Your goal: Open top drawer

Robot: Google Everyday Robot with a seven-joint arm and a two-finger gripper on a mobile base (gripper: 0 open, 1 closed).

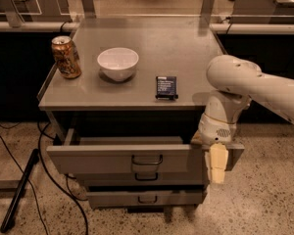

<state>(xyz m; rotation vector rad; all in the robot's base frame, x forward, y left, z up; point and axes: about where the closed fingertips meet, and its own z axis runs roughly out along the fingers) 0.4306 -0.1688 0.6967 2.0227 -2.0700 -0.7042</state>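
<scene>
The top drawer (pixel 108 159) is the widest grey front of the metal cabinet. It stands pulled out towards the camera, and its inside shows as a dark gap under the cabinet top. Its small dark loop handle (pixel 147 160) is at the centre. My gripper (pixel 217 164) hangs from the white arm (pixel 245 82) at the right end of the drawer front, far right of the handle. A cream part of it lies over the front's face.
Two narrower grey drawer fronts (pixel 144 198) sit shut below. On the cabinet top (pixel 152 38) stand a soda can (pixel 66 57), a white bowl (pixel 117 63) and a small dark box (pixel 166 87). Black cables and a pole (pixel 19 190) lie on the floor at left.
</scene>
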